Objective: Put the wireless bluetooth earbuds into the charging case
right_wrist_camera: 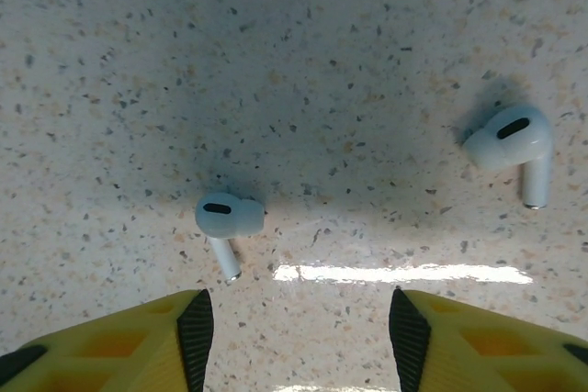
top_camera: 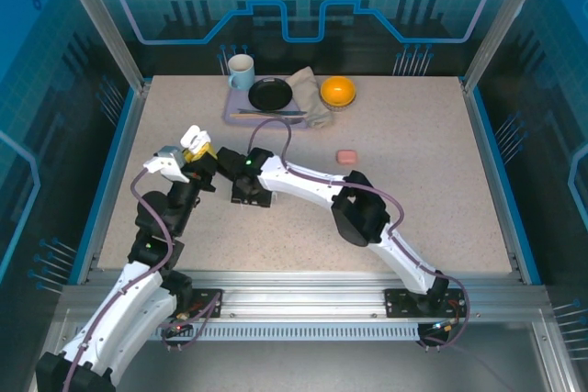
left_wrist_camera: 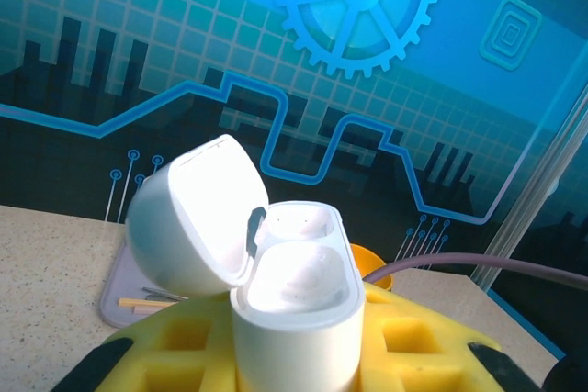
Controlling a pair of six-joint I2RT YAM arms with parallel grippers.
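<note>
A speckled beige worktop is being enclosed by transparent panels printed in blue, and a gear motif is being displayed on the rear panel. A lavender tray is being supported at the far edge of the worktop. On the tray, a pale mug is being carried upright at the left rear corner, with a black dish being carried just beside it. A pair of chopsticks is being carried along the tray's near edge. A crumpled grey cloth is being supported partly on the tray's right end, just beside an orange round object. The worktop's near edge is being bordered by an aluminium rail.
</note>
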